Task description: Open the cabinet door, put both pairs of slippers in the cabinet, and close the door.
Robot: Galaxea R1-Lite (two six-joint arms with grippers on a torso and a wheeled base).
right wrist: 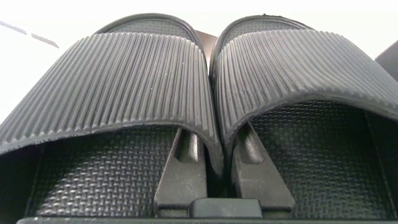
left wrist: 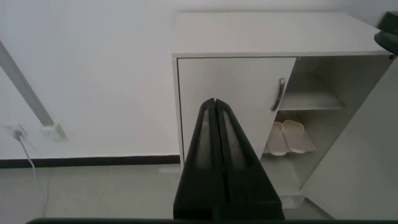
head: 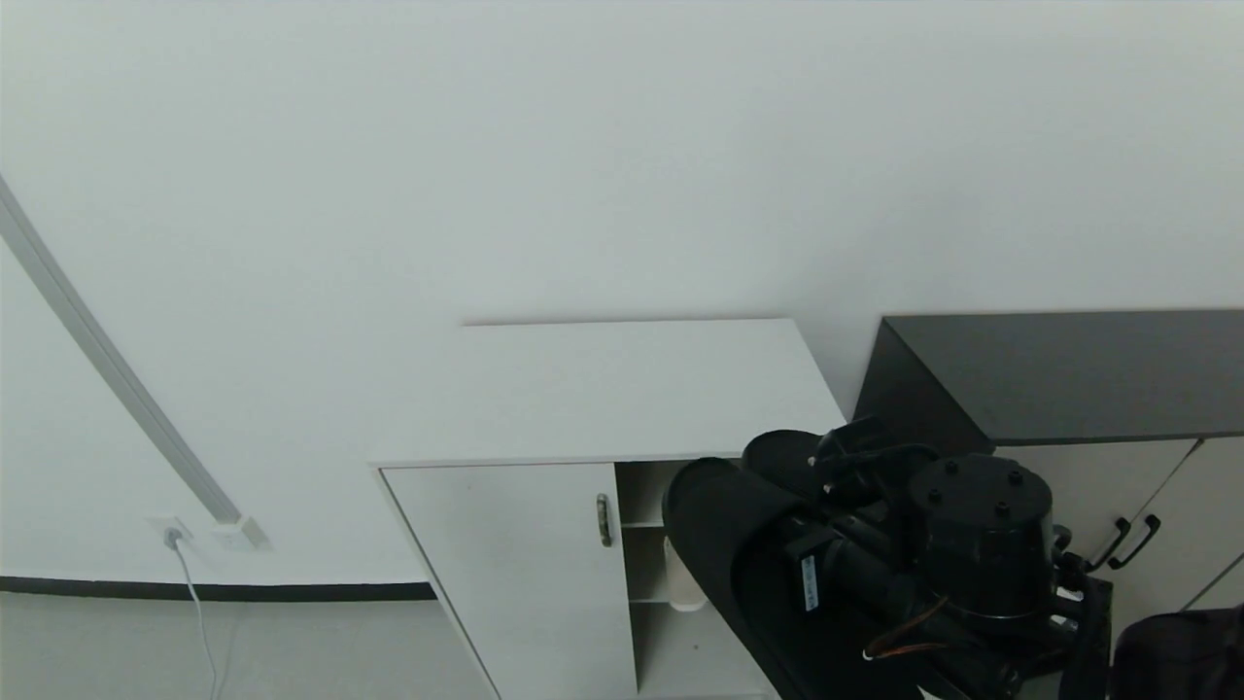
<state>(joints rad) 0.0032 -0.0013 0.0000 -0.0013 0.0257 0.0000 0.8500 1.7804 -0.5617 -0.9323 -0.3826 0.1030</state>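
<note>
- Right gripper, fingers clamped on the black slippers, long axes pointing toes-first toward the cabinet.
- Left gripper: fingers pressed together.
- Grey floor and white wall behind the cabinet.

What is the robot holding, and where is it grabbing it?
The right gripper holds the black slippers: its fingers sit one inside each slipper, pinching the touching inner sides together. The left gripper holds nothing.

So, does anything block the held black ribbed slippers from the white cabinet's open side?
Nothing visible: the black ribbed slippers hang before the open side of the white cabinet; a pale slipper pair fills one shelf only.
</note>
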